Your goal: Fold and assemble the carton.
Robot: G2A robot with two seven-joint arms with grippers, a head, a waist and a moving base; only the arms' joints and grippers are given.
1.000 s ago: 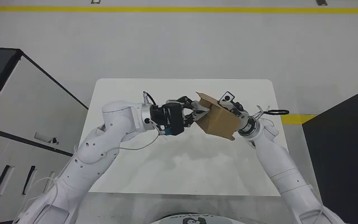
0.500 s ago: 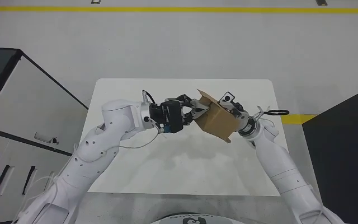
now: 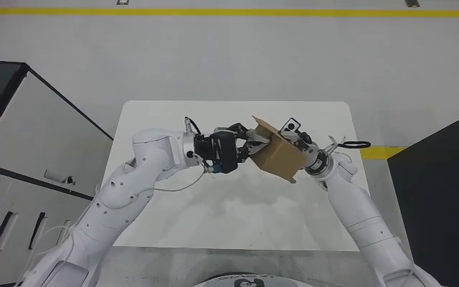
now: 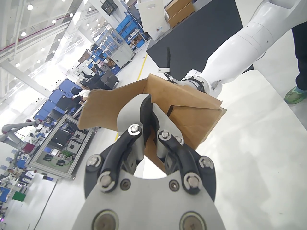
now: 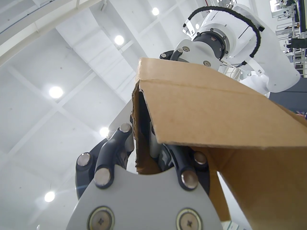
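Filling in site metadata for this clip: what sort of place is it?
Most likely a large factory or robotics lab hall: a high beamed ceiling with round lights, rows of blue storage racks in the background, and a yellow floor line past the white table.

A thin wall of the brown carton (image 5: 203, 111) is seen pinched between the fingers (image 5: 124, 135) of the right gripper (image 5: 143, 137), with the cardboard edge running down into the gap close to the palm. From that grip a broad creased panel is spread outward, away from the fingers, with another flap folded beneath it. Just past the carton's far edge the left gripper (image 5: 171, 54) and its white wrist are seen, its fingertips covered by the cardboard. Beyond both, a white ceiling (image 5: 60, 48) with round lamps (image 5: 55, 92) is seen.
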